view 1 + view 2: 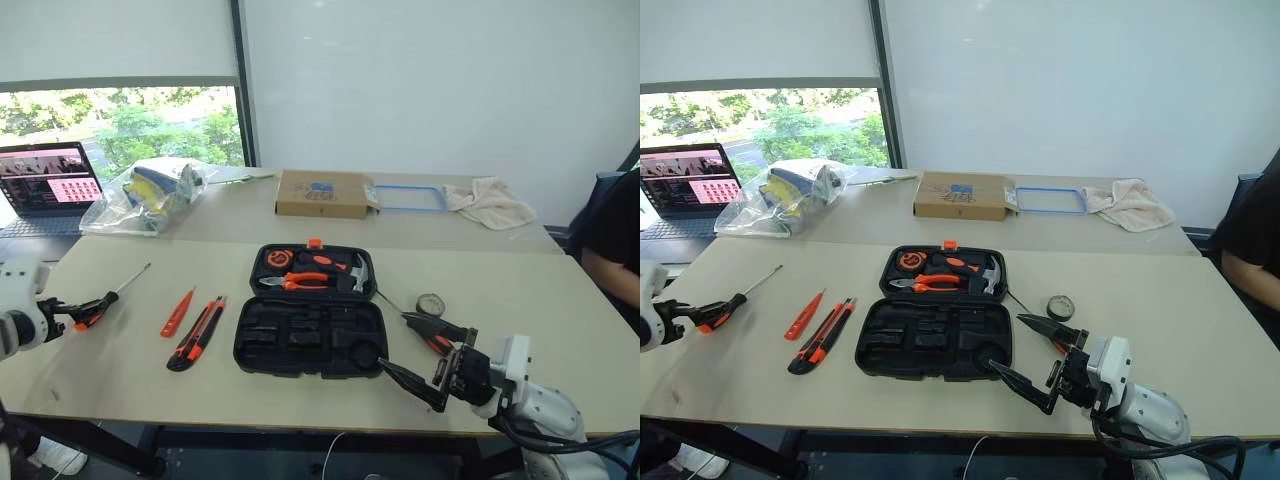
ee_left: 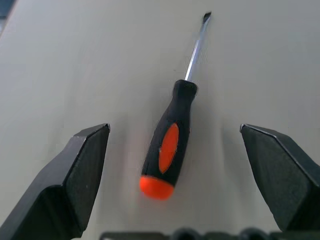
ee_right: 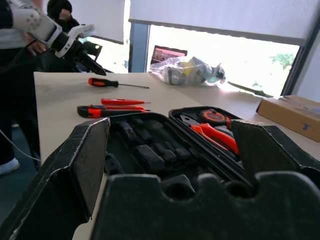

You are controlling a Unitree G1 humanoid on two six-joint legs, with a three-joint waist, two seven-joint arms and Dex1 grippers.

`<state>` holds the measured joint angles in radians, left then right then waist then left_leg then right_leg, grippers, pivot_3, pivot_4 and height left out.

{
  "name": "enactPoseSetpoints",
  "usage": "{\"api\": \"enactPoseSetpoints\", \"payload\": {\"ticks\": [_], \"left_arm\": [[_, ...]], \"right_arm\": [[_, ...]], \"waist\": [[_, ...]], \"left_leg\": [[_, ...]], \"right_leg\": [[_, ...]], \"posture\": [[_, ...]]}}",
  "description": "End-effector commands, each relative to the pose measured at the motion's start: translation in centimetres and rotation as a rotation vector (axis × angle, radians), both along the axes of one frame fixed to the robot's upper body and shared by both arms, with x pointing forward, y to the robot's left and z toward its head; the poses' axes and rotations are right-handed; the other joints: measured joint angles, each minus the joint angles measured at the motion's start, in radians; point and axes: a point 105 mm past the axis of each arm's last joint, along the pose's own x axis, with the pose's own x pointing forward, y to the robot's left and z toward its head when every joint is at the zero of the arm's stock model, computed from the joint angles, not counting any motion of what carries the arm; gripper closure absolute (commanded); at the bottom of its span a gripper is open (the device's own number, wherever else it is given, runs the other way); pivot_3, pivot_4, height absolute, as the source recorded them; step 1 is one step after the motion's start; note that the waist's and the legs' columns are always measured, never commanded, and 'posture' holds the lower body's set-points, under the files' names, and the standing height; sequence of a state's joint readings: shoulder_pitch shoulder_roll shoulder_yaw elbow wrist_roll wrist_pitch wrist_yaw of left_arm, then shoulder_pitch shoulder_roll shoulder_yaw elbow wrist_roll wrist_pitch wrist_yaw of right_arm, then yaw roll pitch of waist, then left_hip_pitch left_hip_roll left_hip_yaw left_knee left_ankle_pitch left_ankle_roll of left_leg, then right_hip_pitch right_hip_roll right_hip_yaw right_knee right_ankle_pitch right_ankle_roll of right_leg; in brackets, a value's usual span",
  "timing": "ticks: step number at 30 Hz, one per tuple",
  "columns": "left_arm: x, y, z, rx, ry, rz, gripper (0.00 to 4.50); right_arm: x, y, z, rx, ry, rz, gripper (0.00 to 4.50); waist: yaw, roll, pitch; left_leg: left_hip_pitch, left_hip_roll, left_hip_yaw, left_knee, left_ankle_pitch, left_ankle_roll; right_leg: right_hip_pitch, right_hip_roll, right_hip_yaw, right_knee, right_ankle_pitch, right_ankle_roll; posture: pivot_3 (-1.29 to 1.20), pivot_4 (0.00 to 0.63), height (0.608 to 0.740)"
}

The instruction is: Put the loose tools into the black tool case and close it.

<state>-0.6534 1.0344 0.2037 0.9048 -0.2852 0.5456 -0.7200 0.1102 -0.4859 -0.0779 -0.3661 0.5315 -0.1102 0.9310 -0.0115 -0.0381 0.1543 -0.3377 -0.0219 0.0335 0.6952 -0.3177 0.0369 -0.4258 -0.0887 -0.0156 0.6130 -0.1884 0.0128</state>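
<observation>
screwdriver (image 2: 170, 142) lies between spread left fingers (image 2: 75, 175).

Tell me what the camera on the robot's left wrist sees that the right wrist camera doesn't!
Left wrist view alone: the flat tip of the orange-and-black-handled screwdriver, seen close between the open left gripper's own black fingers.

Right wrist view alone: the open black moulded plastic tool case, orange-handled pliers in its lid, a slim orange tester screwdriver, an orange-and-black utility knife, a clear plastic bag, a brown cardboard box, and the open right gripper.

Both: that screwdriver lying on the pale beige table, and the left gripper, untouched by it.
</observation>
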Motion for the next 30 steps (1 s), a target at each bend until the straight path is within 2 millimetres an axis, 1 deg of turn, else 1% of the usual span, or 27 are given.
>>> {"api": "enactPoseSetpoints", "payload": {"ticks": [1,3,6,7,9,10,11,12,13,14,15,17,18,19,20,21,23,25,26,27,28,30], "left_arm": [[0.7,0.4,-0.7,0.031,0.049,0.022,0.00],[1.1,-0.3,-1.2,0.016,0.071,-0.003,0.00],[1.3,-0.4,-1.6,0.021,0.091,-0.005,0.77],[1.1,-0.4,-1.7,0.021,0.107,-0.017,0.94],[0.8,-0.3,-1.8,0.022,0.129,-0.034,1.75],[0.5,-0.3,-1.8,0.021,0.139,-0.042,1.96],[0.4,-0.2,-1.9,0.022,0.145,-0.051,2.53],[0.4,-0.3,-1.7,0.018,0.132,-0.066,2.76],[0.4,-0.3,-1.4,0.008,0.118,-0.076,3.04],[0.8,-0.7,-0.7,0.010,0.071,-0.119,3.39],[1.3,-1.3,0.2,0.003,0.010,-0.171,3.63],[2.6,-3.6,3.4,-0.070,-0.184,-0.330,3.63],[2.8,-5.1,4.7,-0.087,-0.241,-0.443,3.63],[2.9,-6.5,5.5,-0.085,-0.268,-0.546,3.63],[2.8,-8.1,6.0,-0.045,-0.274,-0.680,3.63],[2.8,-10.4,6.3,0.001,-0.265,-0.834,3.63],[2.5,-13.5,6.3,0.071,-0.249,-1.034,3.63],[2.3,-18.0,5.4,0.201,-0.194,-1.270,3.63],[2.3,-20.0,5.0,0.251,-0.181,-1.359,3.63],[2.2,-21.8,4.7,0.296,-0.177,-1.432,3.63],[2.2,-23.3,4.5,0.304,-0.174,-1.473,3.63],[2.4,-25.7,3.9,0.339,-0.167,-1.533,3.63]], "right_arm": [[-0.2,-0.3,1.3,-0.005,-0.050,-0.023,0.03],[-0.3,-0.4,1.4,-0.005,-0.051,-0.035,0.03],[-0.6,-0.5,1.5,-0.005,-0.051,-0.053,0.00],[-0.7,-0.5,1.6,-0.006,-0.051,-0.060,0.00],[-0.8,-0.6,1.7,-0.006,-0.051,-0.072,0.00],[-0.7,-0.7,1.7,-0.006,-0.050,-0.076,0.00],[-0.7,-0.7,1.7,-0.006,-0.050,-0.078,0.00],[-0.7,-0.7,1.7,-0.006,-0.050,-0.082,0.00],[-0.7,-0.7,1.7,-0.006,-0.049,-0.084,0.00],[-0.7,-0.7,1.7,-0.007,-0.049,-0.086,0.00],[-0.7,-0.8,1.7,-0.008,-0.049,-0.088,0.00],[-0.7,-0.9,1.7,-0.013,-0.050,-0.095,0.00],[-0.8,-1.1,1.8,-0.023,-0.051,-0.097,0.00],[-1.0,-1.4,1.8,-0.037,-0.052,-0.098,0.00],[-1.2,-1.9,1.8,-0.052,-0.051,-0.103,0.00],[-1.4,-2.7,1.8,-0.075,-0.042,-0.112,0.00],[-1.7,-3.8,1.7,-0.107,-0.027,-0.123,0.00],[-2.3,-4.9,1.2,-0.160,-0.002,-0.116,0.00],[-2.5,-5.2,1.0,-0.173,0.007,-0.116,0.00],[-2.6,-5.4,0.9,-0.178,0.014,-0.117,0.00],[-2.7,-5.5,0.8,-0.178,0.018,-0.120,0.00],[-2.7,-5.5,0.6,-0.176,0.021,-0.122,0.00]], "waist": [[-0.003,0.000,0.000],[-0.003,0.000,0.000],[-0.001,-0.001,0.000],[0.000,-0.001,-0.001],[0.001,-0.001,-0.001],[0.001,-0.001,-0.001],[0.001,-0.001,-0.001],[0.001,-0.001,-0.001],[0.001,-0.001,-0.001],[0.001,-0.001,-0.001],[0.001,-0.001,-0.001],[0.005,-0.002,0.000],[0.007,-0.003,0.000],[0.011,-0.004,0.000],[0.015,-0.004,0.000],[0.019,-0.004,0.000],[0.028,-0.004,0.000],[0.028,-0.003,0.000],[0.030,-0.002,-0.001],[0.032,-0.002,-0.001],[0.031,-0.002,-0.001],[0.026,-0.002,-0.001]], "left_leg": [[-0.001,0.000,0.001,0.000,0.000,0.001],[-0.002,0.001,0.001,0.000,-0.001,0.002],[-0.006,0.000,0.003,0.001,-0.003,0.004],[-0.008,0.000,0.002,0.001,-0.003,0.004],[-0.012,-0.002,0.003,0.001,-0.003,0.004],[-0.015,-0.002,0.003,0.002,-0.003,0.004],[-0.016,-0.003,0.003,0.002,-0.003,0.004],[-0.016,-0.003,0.003,0.002,-0.003,0.004],[-0.016,-0.003,0.003,0.002,-0.003,0.004],[-0.016,-0.003,0.003,0.002,-0.003,0.004],[-0.016,-0.003,0.003,0.003,-0.003,0.004],[-0.017,-0.002,0.003,0.003,-0.003,0.004],[-0.017,-0.002,0.003,0.004,-0.003,0.004],[-0.018,-0.002,0.003,0.004,-0.003,0.004],[-0.019,-0.002,0.003,0.006,-0.003,0.004],[-0.019,-0.002,0.003,0.007,-0.003,0.005],[-0.021,-0.002,0.002,0.010,-0.004,0.007],[-0.021,-0.002,0.003,0.012,-0.005,0.009],[-0.021,-0.003,0.003,0.013,-0.006,0.010],[-0.022,-0.003,0.003,0.015,-0.007,0.012],[-0.023,-0.003,0.003,0.017,-0.008,0.014],[-0.025,-0.003,0.004,0.021,-0.010,0.016]], "right_leg": [[0.000,0.000,0.000,0.000,0.000,0.000],[0.000,-0.001,0.000,0.001,0.000,0.001],[-0.002,-0.003,0.000,-0.001,-0.001,0.004],[-0.003,-0.004,0.000,-0.001,-0.001,0.005],[-0.008,-0.005,0.000,-0.001,0.000,0.006],[-0.010,-0.006,0.000,0.000,0.000,0.007],[-0.012,-0.006,0.000,0.000,0.000,0.007],[-0.012,-0.006,0.000,0.000,0.000,0.007],[-0.012,-0.006,0.000,0.000,0.000,0.007],[-0.012,-0.006,0.000,0.000,0.000,0.007],[-0.012,-0.006,0.001,0.000,0.000,0.007],[-0.012,-0.006,0.000,0.000,0.000,0.007],[-0.012,-0.006,0.000,0.000,0.000,0.007],[-0.012,-0.006,0.000,0.000,0.000,0.007],[-0.012,-0.006,-0.001,0.000,0.000,0.007],[-0.012,-0.006,-0.001,0.000,0.000,0.007],[-0.012,-0.007,-0.001,-0.001,0.001,0.009],[-0.011,-0.007,0.000,-0.002,0.002,0.010],[-0.010,-0.007,0.001,-0.002,0.002,0.011],[-0.010,-0.007,0.001,-0.002,0.003,0.012],[-0.009,-0.007,0.001,-0.002,0.003,0.012],[-0.010,-0.007,0.003,-0.003,0.004,0.014]], "posture": [[0.00,0.150,0.740],[0.00,0.150,0.740],[0.00,0.150,0.740],[0.00,0.150,0.740],[0.00,0.150,0.740],[0.00,0.150,0.740],[0.00,0.150,0.740],[0.00,0.150,0.740],[0.00,0.150,0.740],[0.00,0.150,0.740],[0.00,0.150,0.740],[0.00,0.150,0.740],[0.00,0.150,0.740],[0.00,0.150,0.740],[0.00,0.150,0.740],[0.00,0.150,0.740],[0.00,0.150,0.740],[0.00,0.150,0.740],[0.00,0.150,0.740],[0.00,0.150,0.740],[0.00,0.150,0.740],[0.00,0.150,0.740]]}}
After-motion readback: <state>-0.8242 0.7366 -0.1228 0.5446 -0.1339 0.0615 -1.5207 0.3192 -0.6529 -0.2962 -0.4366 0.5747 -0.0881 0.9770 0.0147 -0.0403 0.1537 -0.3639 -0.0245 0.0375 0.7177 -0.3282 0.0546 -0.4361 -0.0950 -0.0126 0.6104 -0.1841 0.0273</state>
